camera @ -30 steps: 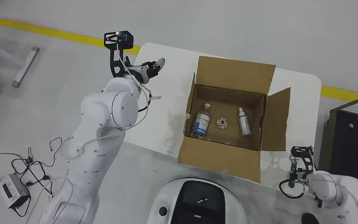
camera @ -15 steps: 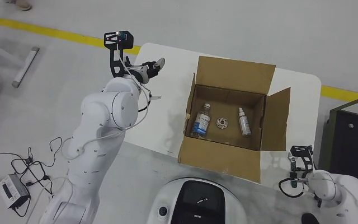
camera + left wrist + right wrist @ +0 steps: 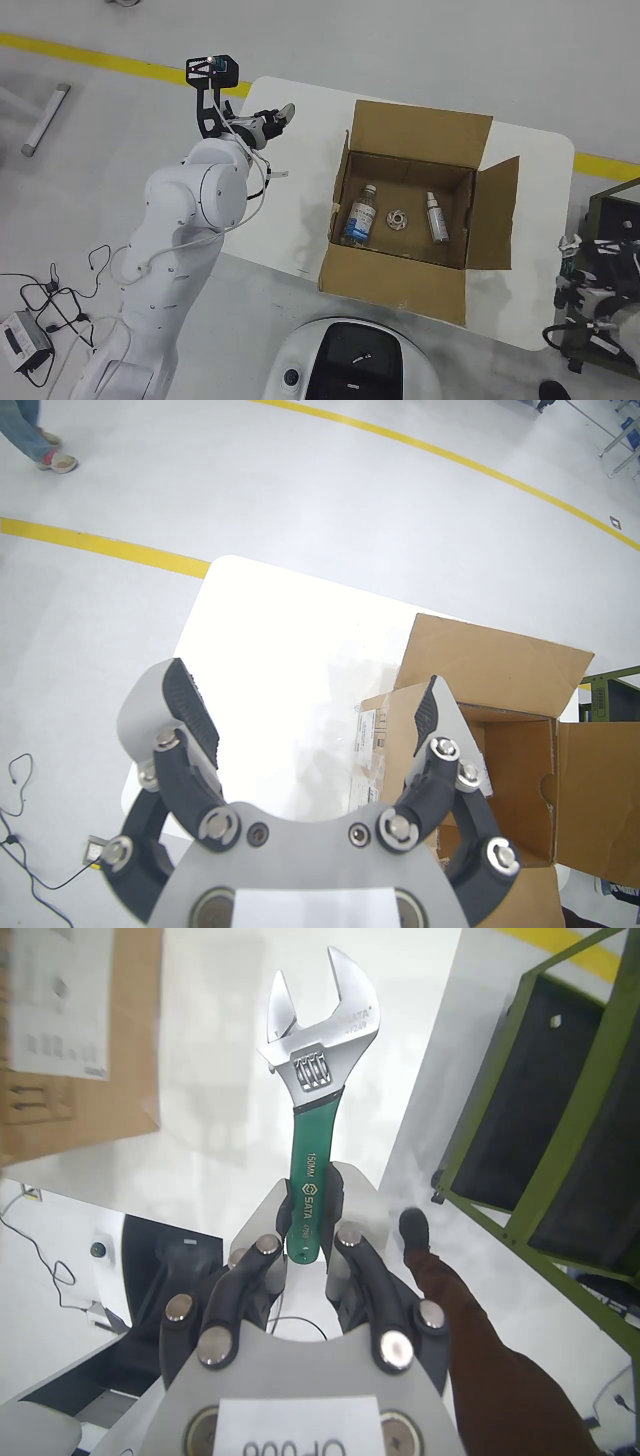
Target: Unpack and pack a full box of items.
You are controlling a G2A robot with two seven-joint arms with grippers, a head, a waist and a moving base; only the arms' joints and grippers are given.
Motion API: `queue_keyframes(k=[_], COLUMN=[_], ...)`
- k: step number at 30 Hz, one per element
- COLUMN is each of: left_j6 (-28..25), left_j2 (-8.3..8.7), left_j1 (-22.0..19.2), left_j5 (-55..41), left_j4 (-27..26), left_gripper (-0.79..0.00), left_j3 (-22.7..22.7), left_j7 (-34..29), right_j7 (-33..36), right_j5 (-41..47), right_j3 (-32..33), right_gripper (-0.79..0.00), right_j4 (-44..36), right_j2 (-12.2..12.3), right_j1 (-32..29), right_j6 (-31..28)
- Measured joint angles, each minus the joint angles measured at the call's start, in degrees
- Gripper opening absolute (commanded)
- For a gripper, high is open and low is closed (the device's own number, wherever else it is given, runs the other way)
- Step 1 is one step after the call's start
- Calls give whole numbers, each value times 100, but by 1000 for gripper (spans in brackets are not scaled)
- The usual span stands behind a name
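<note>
Gripping arm (right): the right gripper [image 3: 310, 1195] has its fingers [image 3: 334, 1188] closed tight on the lower end of the green handle of a steel-headed adjustable wrench [image 3: 320, 1073]. The wrench sticks straight out past the fingertips, forked head farthest out.
Wrench place: held in the air to the right of the open brown cardboard box [image 3: 395, 282], past its right flap, between the box and a green metal rack [image 3: 550, 1128]. It touches nothing but the fingers.
Box: stands upright on the white table [image 3: 290, 200] with its flaps folded outward and its top open.
Inside the box, left: a clear plastic bottle with a blue label [image 3: 361, 215] lies on the floor close to the left wall.
Inside the box, middle: a small round metal part [image 3: 397, 218] lies just beside the bottle, apart from it.
Inside the box, right: a small white spray bottle [image 3: 436, 217] lies near the right wall, apart from the metal part.
Left arm: the left gripper [image 3: 303, 680] hangs above the table to the left of the box and toward its far side, well apart from it. Its fingers are spread wide with nothing between them.
Rack: stands to the right of the box, off the table.
</note>
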Motion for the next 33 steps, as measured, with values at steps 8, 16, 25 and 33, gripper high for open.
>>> queue_keyframes(k=[8,16,25,33], left_j6=[0,0,0,0], left_j2=[0,0,0,0], left_j1=[0,0,0,0], left_j5=[0,0,0,0], left_j4=[0,0,0,0], left_gripper=[0,0,0,0], left_j3=[0,0,0,0], left_j7=[0,0,0,0], right_j7=[-222,-168,-79,-91], right_j5=[1500,2406,2715,2470], right_j3=[1334,1724,1322,1009], right_gripper=[-785,-785,-785,-785], right_j4=[-974,-962,-962,-962], right_j2=[5,123,284,324], right_j1=[-97,151,449,506], right_j6=[-508,-1249,-1483,-1377])
